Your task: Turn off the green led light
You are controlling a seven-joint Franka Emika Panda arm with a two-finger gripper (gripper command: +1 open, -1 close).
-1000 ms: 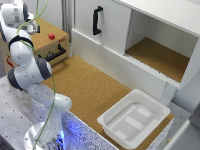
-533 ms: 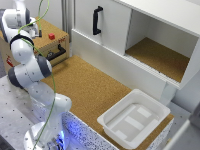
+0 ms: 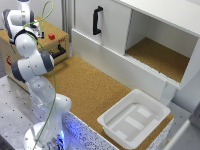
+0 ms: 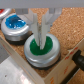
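The claw (image 4: pixel 42 31) has its two fingers drawn close together, with nothing held between them, and their tips are down on the green button (image 4: pixel 40 49). That button sits in a round silver housing on top of a wooden box (image 3: pixel 56 44), which stands on the table (image 3: pixel 90 87) at the exterior view's left. Just beside it is a blue button (image 4: pixel 14 23) in a like housing. A red button (image 3: pixel 51 36) shows on the box top. The arm (image 3: pixel 31 62) rises over the box. Well apart, a white tray (image 3: pixel 134 119) rests on the table below a white cabinet (image 3: pixel 125 30)
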